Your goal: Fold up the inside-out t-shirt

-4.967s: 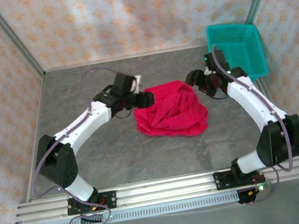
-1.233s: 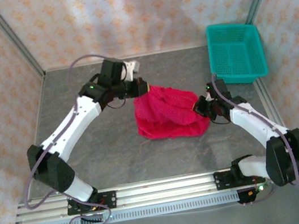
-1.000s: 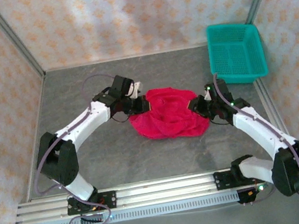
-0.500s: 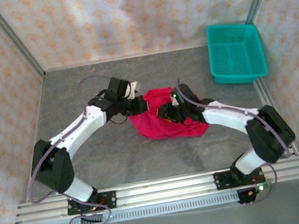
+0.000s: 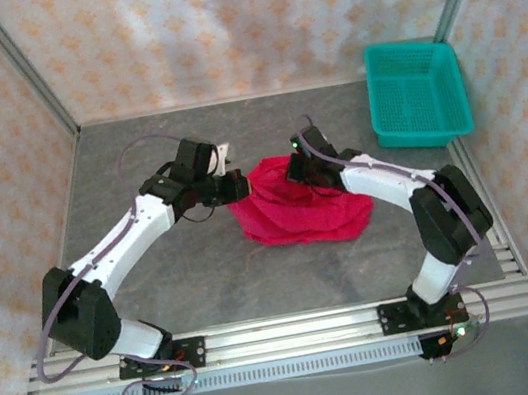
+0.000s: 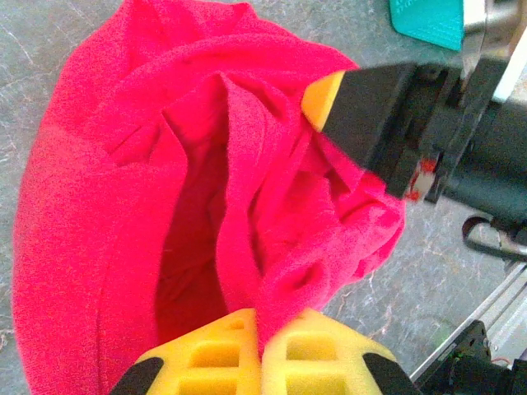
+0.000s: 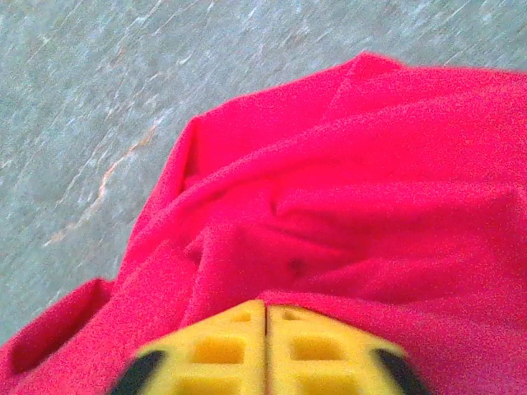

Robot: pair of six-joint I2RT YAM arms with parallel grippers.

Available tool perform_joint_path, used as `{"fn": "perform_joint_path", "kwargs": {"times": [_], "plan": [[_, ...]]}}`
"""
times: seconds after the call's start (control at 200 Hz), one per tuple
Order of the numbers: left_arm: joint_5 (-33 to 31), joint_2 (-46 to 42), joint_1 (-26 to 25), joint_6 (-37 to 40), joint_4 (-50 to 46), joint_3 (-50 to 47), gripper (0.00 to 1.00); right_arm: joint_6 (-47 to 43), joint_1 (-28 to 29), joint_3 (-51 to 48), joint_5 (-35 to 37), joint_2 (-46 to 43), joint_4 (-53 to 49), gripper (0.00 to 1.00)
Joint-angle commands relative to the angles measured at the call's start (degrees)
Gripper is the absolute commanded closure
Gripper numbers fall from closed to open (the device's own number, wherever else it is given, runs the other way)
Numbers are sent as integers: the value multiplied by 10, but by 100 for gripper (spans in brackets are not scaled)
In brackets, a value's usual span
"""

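Grey, marbled table (image 5: 170,274) fills the space in front of you, with pale patterned walls (image 5: 215,23) on three sides. The inside-out t-shirt (image 5: 299,212) lies bunched in a crimson heap near the middle of the table, between your two arms. Your left tool (image 6: 262,319) is clenched on the shirt's left edge; its wrist view shows the yellow fingers (image 6: 216,354) pressed together with a ridge of red cloth pinched between them. Your right tool (image 7: 265,306) is clenched too, at the far edge of the heap, its fingers closed flat against each other with a fold of the shirt at their tips. From overhead, the two tools sit near each other on the shirt's far side. A teal basket (image 5: 419,95) stands at the far right corner, well apart from the shirt.
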Motion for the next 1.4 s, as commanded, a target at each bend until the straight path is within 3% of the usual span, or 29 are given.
{"fn": "perform_joint_path", "kwargs": {"times": [0.0, 0.33, 0.585, 0.751, 0.881, 1.086, 1.161, 1.256, 1.396], "plan": [[-15, -17, 8, 19, -33, 10, 100, -26, -14, 49, 36, -5, -57, 100], [-5, -19, 60, 56, -85, 82, 100, -64, -25, 123, 26, -88, -138, 100], [14, -7, 60, 36, -39, 3, 100, -68, -39, 128, 33, -177, -220, 100], [48, -62, 59, -11, -9, -7, 100, -75, -39, 154, 25, -263, -282, 100], [30, -131, 48, -39, 12, 2, 100, -77, -39, 182, 20, -309, -329, 100], [4, -137, 31, -43, 33, -54, 100, -66, -39, 92, -41, -290, -283, 100], [-3, -123, 27, -37, 29, -77, 100, -61, -37, 44, -64, -269, -243, 79], [-22, -123, 27, -31, 30, -114, 100, -69, -25, 4, -75, -239, -206, 42], [-49, -131, 27, -30, 30, -157, 100, -96, 11, -38, -68, -186, -168, 25]]}}
